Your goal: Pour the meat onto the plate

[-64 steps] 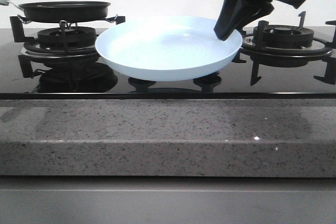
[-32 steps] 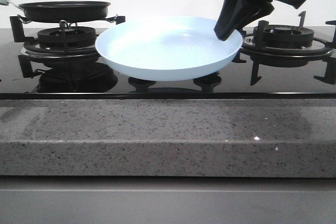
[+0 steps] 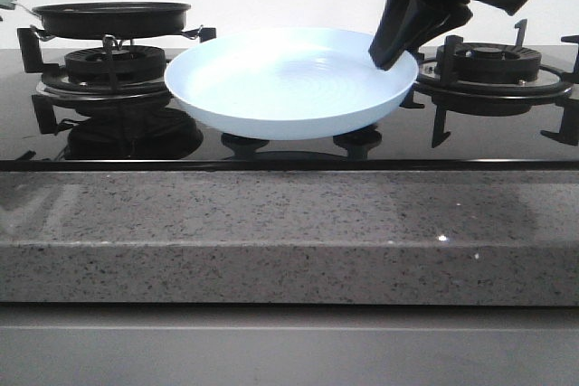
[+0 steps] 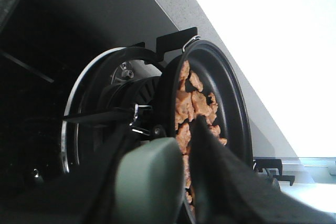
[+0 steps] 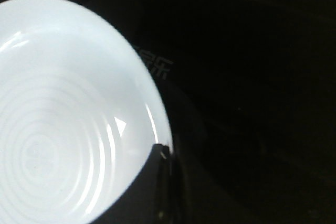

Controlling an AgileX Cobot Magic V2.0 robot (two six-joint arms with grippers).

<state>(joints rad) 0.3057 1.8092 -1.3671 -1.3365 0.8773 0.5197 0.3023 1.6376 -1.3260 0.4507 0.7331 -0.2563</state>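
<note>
The plate [image 3: 289, 83] was nearest, held up over the glass hob between the burners, empty. The right gripper [image 3: 391, 53] pinched its far right rim, closed on it. The plate looked glossy, stiff and probably slippery, so a rim hold suited it. Farther back left, the pan [image 3: 110, 17] sat on a burner holding the meat [image 4: 193, 111], loose pieces likely to slide. The left gripper [image 4: 173, 182] straddled the pale-green handle [image 4: 149, 182]; whether it was clamped I could not tell.

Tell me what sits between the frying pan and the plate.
Nothing stands between them. In the front view the frying pan rests on the left burner grate, whose prong reaches the plate rim.
</note>
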